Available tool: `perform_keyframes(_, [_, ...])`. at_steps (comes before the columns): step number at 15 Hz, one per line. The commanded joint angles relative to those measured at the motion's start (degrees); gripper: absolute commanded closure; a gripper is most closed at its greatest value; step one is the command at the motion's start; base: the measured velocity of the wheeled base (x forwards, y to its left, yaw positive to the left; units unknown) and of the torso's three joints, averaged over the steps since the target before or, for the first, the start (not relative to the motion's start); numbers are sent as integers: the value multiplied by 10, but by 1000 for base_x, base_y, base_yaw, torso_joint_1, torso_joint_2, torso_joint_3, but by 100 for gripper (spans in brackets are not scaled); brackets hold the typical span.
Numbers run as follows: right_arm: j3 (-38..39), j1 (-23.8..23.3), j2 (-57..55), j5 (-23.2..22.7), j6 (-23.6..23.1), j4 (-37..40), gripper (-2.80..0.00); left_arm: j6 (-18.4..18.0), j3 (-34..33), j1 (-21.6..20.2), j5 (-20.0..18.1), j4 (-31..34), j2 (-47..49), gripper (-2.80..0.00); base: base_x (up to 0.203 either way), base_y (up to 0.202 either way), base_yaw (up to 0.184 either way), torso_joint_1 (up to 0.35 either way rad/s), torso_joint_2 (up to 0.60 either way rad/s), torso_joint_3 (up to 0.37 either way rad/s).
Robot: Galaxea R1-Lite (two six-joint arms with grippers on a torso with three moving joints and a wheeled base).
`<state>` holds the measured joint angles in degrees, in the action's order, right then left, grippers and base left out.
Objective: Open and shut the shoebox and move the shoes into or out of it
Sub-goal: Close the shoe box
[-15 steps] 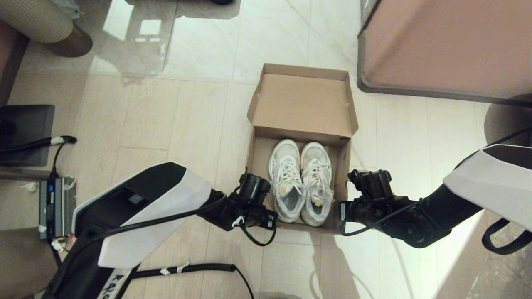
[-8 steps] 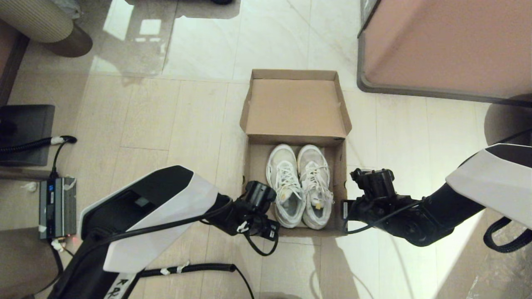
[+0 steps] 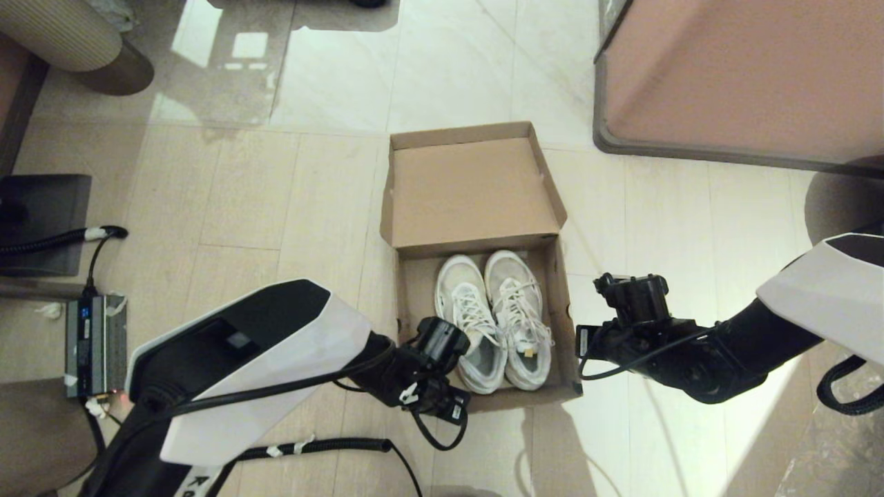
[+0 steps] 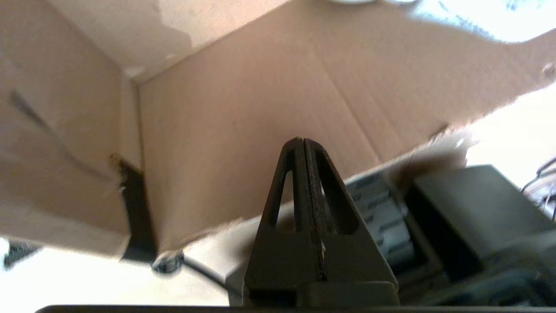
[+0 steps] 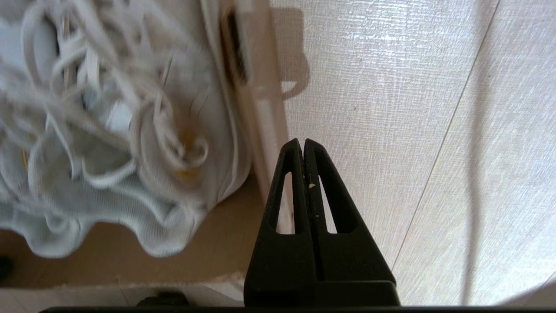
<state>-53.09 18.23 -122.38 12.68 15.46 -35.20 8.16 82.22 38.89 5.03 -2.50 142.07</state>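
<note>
The brown cardboard shoebox (image 3: 563,324) stands open on the floor, its lid (image 3: 469,190) tipped back on the far side. Both white sneakers (image 3: 494,317) lie side by side inside, toes toward the lid. My left gripper (image 4: 302,141) is shut and empty, its tip against the inside of the box's front wall near the left corner. My right gripper (image 5: 302,141) is shut and empty too. It hangs over the floor just outside the box's right wall (image 5: 260,108), with the laces of the shoes (image 5: 108,130) visible past that wall.
A large pinkish-brown cabinet (image 3: 746,76) with a grey rim fills the back right. At the left are a grey power unit (image 3: 93,342) with cables, a dark mat (image 3: 41,221) and a ribbed beige cylinder (image 3: 69,34). A black cable (image 3: 311,449) lies near my base.
The box, shoes inside, has slid nearer and to the left, twisting so its lid swings left. My left gripper has moved nearer together with the box's front wall. The right gripper has drawn slightly rightward.
</note>
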Motion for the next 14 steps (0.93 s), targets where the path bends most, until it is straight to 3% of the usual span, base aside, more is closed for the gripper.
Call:
perform_keyframes(1, [2, -6, 1, -2, 1, -2, 0, 3, -24, 0, 1, -1, -15, 0, 0, 0, 0, 0, 0, 0])
perform_keyframes(8, [81, 6, 59, -22, 0, -11, 0, 13, 10, 0, 9, -5, -36, 0, 0, 0, 0, 0, 0, 0])
perform_keyframes(14, [194, 58, 105, -30, 2, -36, 0, 29, 47, -3, 19, 0, -56, 0, 0, 0, 0, 0, 0, 0])
